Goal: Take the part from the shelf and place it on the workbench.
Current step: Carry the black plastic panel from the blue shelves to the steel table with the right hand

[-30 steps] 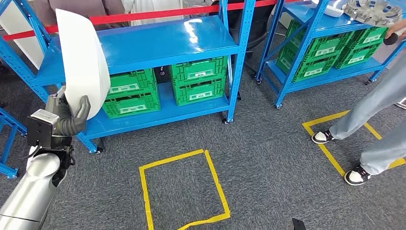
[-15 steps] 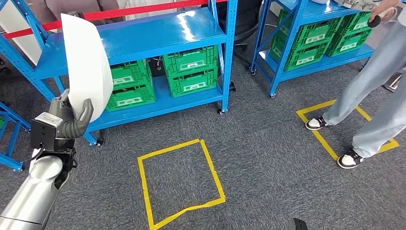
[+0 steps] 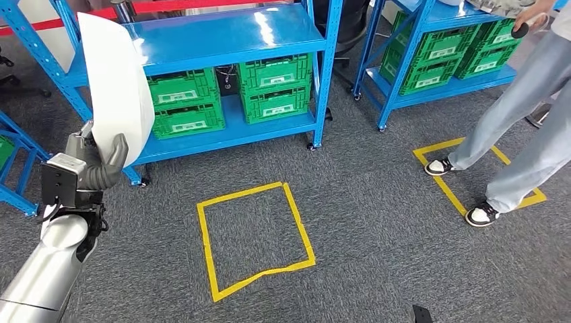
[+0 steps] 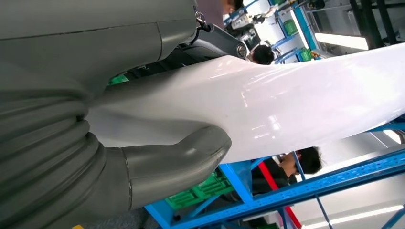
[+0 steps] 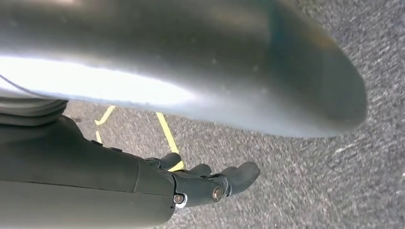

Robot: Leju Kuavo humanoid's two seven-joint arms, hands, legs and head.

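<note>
The left hand (image 3: 91, 165) grips the lower end of the curved white plastic panel (image 3: 118, 84), which rises upright above it; the right hand (image 5: 210, 183) hangs empty, fingers apart.

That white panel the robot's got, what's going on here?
The robot's left hand grips a large white curved part, holding it upright in front of the blue shelf with green crates. Its right hand hangs over the grey carpet, holding nothing. A person stands on the right by a yellow taped square-style floor marking.
</note>
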